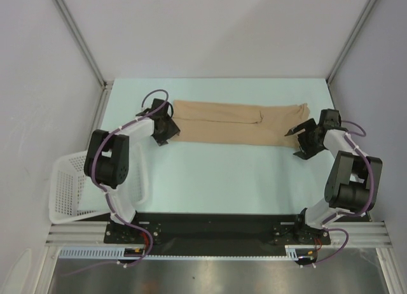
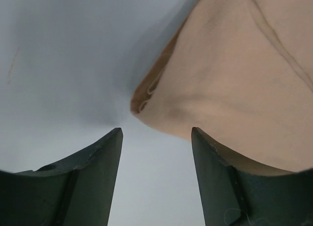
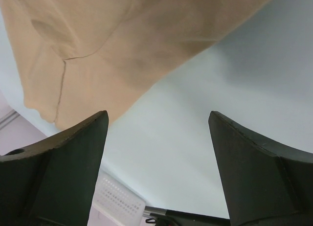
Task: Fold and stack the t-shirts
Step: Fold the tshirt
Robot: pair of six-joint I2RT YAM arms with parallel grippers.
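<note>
A tan garment lies folded into a long strip across the far middle of the pale table. My left gripper sits at its left end, open and empty; in the left wrist view the garment's corner lies just ahead of the open gripper and the right finger overlaps its edge. My right gripper sits at the garment's right end, open and empty; in the right wrist view the cloth lies ahead and left of the open gripper.
A white lattice basket lies tipped at the table's left edge beside the left arm, and shows small in the right wrist view. Grey walls and metal frame posts enclose the table.
</note>
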